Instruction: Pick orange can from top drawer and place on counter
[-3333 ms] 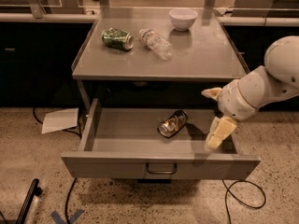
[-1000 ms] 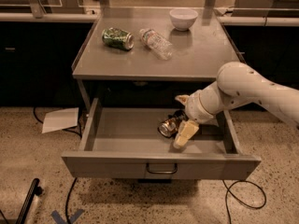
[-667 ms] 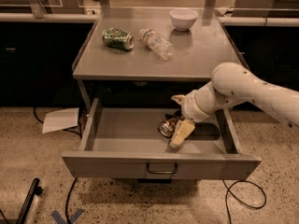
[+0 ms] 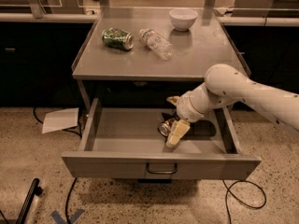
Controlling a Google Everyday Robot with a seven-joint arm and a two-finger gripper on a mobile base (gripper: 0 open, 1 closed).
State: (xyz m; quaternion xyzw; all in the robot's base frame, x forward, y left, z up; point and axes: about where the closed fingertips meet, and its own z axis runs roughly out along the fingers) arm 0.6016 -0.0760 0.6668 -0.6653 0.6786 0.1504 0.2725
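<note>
The top drawer [image 4: 117, 164] stands pulled out, so the opening step looks done. Right of the drawer's middle, on its floor, the orange can [image 4: 163, 127] lies on its side with its silver end toward the drawer front, not yet lifted. The end effector [image 4: 172, 121] is down inside the drawer at the can. Its two pale fingers are spread apart, the can between or just beside them, and no hold shows. Still to do, by my judgement: gripping, lifting, and setting the can on the bench [image 4: 205, 55] above the drawer.
</note>
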